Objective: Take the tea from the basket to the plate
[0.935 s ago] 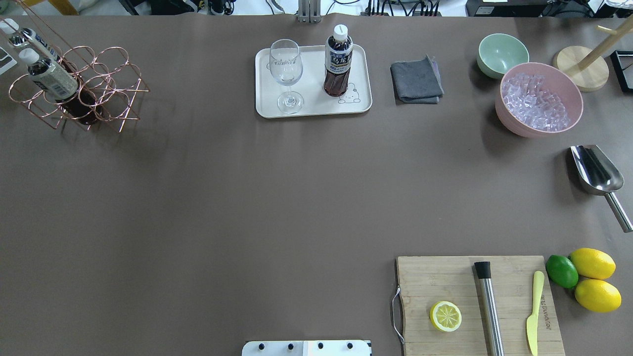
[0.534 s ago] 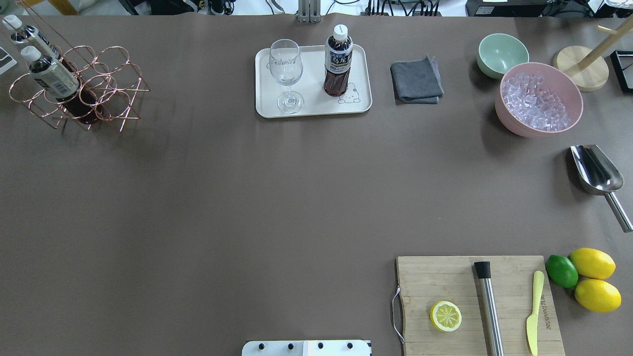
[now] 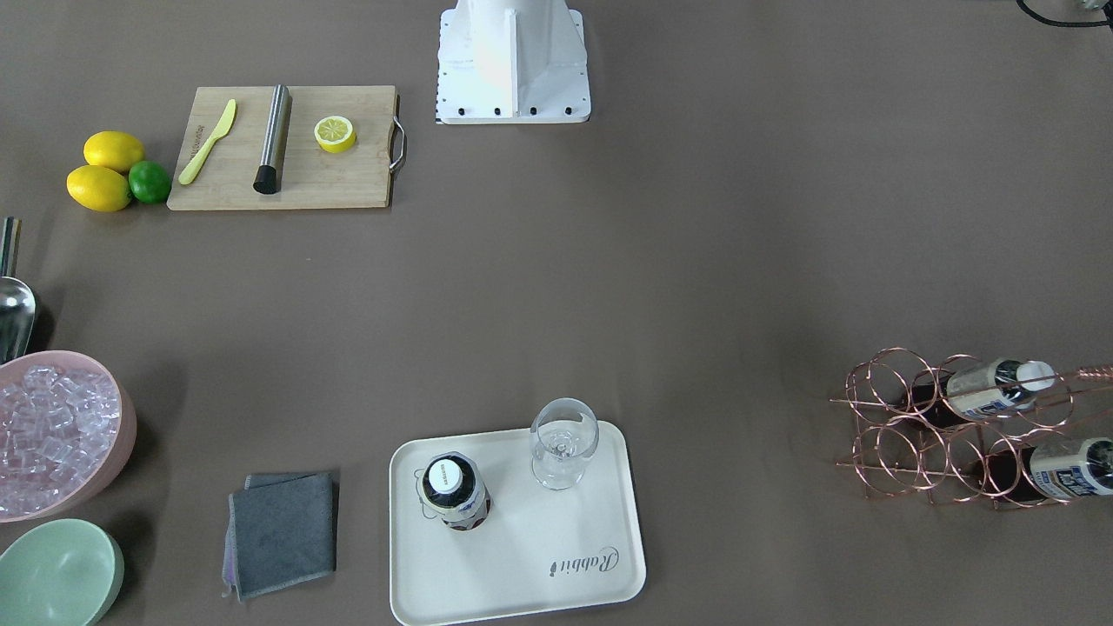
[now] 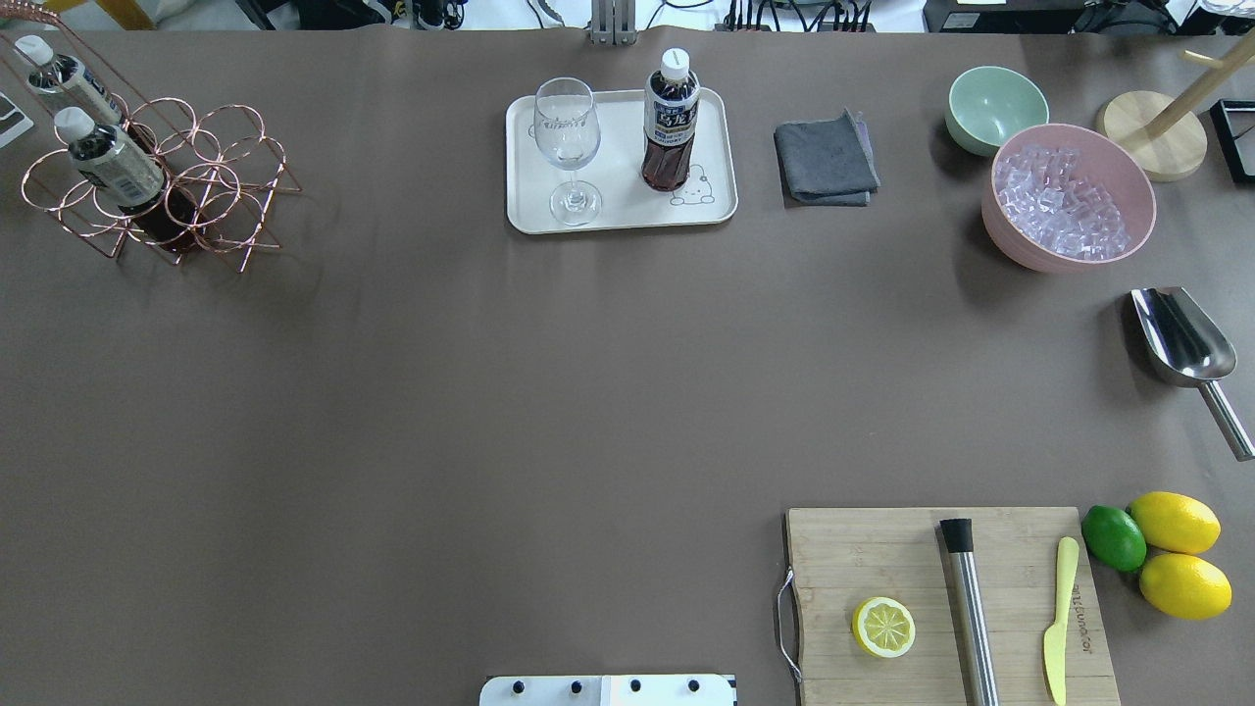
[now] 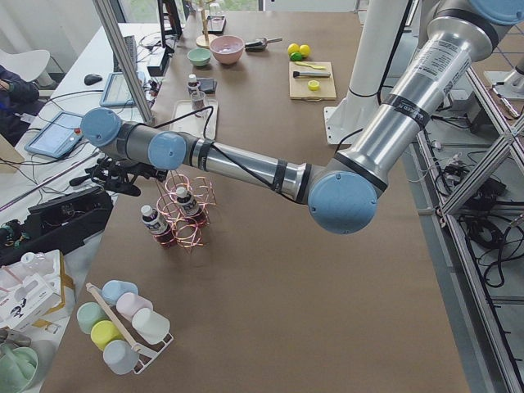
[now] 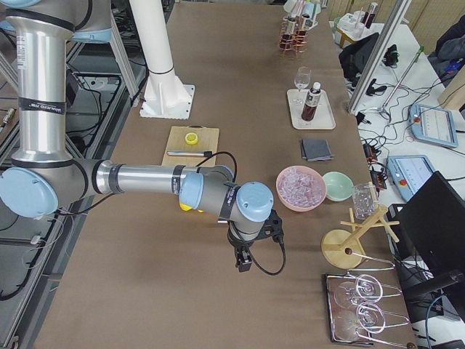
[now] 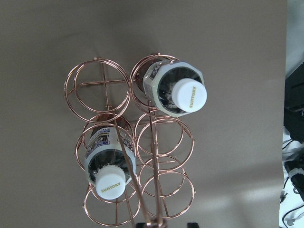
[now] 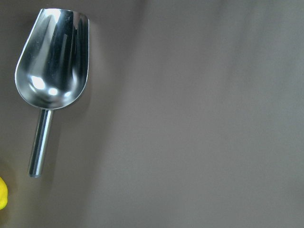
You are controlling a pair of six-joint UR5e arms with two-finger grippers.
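Two tea bottles (image 7: 180, 90) stand cap-up in the basket (image 7: 105, 83) just below the left fingers (image 5: 123, 182), far from the right fingers (image 6: 243, 262) and the plate (image 4: 627, 211); the left pair is partly open; whether the right pair is open, I cannot tell.

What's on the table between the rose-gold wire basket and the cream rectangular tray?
Nothing: overhead, only bare brown table separates rose-gold wire basket from cream rectangular tray.

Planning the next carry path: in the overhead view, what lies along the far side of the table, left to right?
basket with two bottles in it → wine glass → tea, both standing on the plate → grey cloth → green bowl → pink bowl of ice.
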